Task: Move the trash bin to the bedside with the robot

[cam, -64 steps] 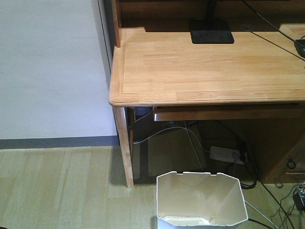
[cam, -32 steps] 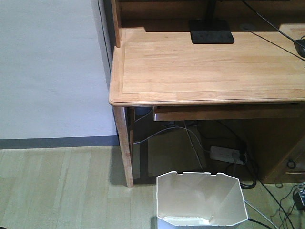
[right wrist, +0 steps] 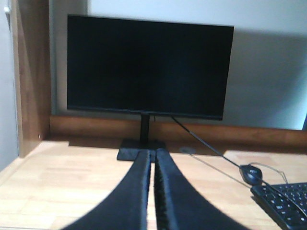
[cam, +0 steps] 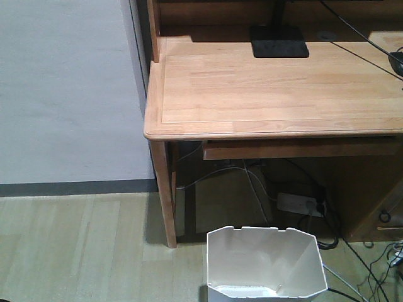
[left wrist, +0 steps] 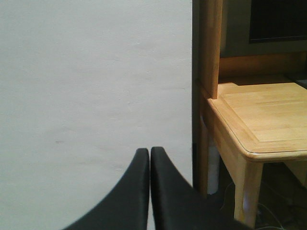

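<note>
The trash bin stands on the floor at the lower centre-right of the front view, near the wooden surface's front leg. The left claw is pinched together, facing a pale wall — the right claw is likewise closed, below a dark monitor.

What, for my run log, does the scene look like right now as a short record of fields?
trash bin: white, upright on the floor in front of the desk, open top
desk: wooden, monitor standing at its back
left gripper: shut, empty, facing the wall beside the desk
right gripper: shut, empty, in front of the desk, pointing at the monitor
bed: not in view
</note>
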### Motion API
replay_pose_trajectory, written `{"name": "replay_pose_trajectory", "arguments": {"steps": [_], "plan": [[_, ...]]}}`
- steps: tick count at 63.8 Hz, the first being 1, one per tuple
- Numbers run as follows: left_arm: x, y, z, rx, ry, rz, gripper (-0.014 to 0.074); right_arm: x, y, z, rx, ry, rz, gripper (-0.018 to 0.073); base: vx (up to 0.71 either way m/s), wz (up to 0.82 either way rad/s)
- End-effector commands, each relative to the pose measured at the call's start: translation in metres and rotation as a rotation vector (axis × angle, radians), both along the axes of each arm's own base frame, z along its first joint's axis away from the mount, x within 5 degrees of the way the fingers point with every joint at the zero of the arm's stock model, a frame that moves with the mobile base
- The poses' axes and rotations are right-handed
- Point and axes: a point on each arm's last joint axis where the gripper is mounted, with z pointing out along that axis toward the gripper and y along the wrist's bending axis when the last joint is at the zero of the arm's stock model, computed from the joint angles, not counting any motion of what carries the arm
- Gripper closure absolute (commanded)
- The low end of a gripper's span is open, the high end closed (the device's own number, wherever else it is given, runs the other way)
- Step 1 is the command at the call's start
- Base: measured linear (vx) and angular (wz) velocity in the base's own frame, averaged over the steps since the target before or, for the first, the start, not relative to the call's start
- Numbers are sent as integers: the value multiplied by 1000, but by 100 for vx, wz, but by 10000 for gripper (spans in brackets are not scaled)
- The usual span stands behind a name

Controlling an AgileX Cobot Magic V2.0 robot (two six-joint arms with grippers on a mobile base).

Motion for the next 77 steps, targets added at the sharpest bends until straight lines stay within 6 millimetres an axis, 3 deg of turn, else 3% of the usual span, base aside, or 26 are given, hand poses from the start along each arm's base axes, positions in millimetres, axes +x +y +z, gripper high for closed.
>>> {"name": "replay_pose_trajectory", "arguments": {"steps": [1, 19, 37, 49, 64, 77], "plan": [[-2, 0, 15, -1, -102, -2, 603, 20, 0, 26, 2, 11, 3, 561, 0, 0], [-2, 0, 15, -1, -102, -2, 603, 59, 0, 5, 44, 246, -1, 561, 0, 0], [-2, 0, 15, -1, -102, -2, 603, 72, 0, -10, -28, 363, 5, 523, 0, 0], [-2, 0, 15, -1, -102, -2, 603, 72, 0, -11, -28, 372, 5, 359, 0, 0], [-2, 0, 15, -1, -102, -2, 603, 72, 0, -11, -28, 376, 5, 61, 0, 0], [-2, 0, 15, -1, -102, -2, 603, 74, 0, -14, -1, 428, 0, 3, 0, 0]]}}
